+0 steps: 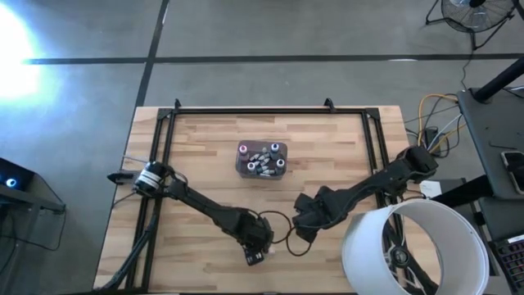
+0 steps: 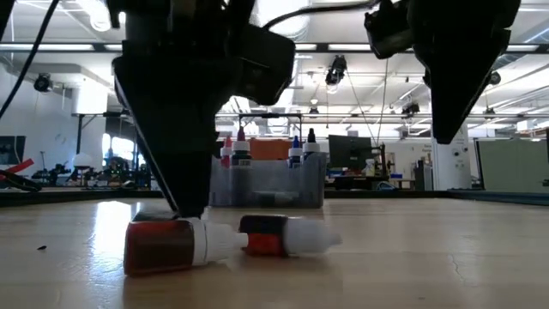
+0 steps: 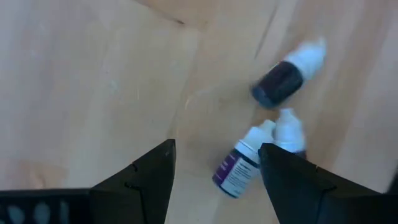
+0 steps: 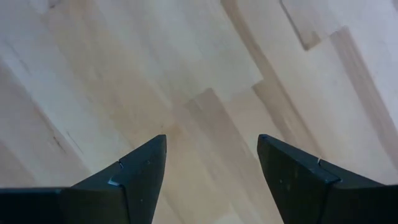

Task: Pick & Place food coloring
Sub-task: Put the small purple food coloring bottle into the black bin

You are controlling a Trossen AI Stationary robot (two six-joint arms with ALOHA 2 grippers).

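Loose food coloring bottles lie on their sides on the wood near the table's near edge. In the low view I see a dark-red one and a red one, both with white caps. The left wrist view shows a dark bottle, a purple-labelled one and a third white cap. My left gripper is open and low over them, with the purple-labelled bottle between its fingers. My right gripper is open above bare wood. More bottles stand in the grey tub. My left gripper comes from above, pointing down. One fingertip stands right at the dark-red bottle's shoulder, and one finger covers part of the third bottle. I cannot tell whether it touches either bottle.
The grey tub sits mid-table, beyond the loose bottles. A large white cylinder stands at the table's near right corner, close to the right arm. Black frame rails run along the far and side edges. Bare wood lies left of the tub.
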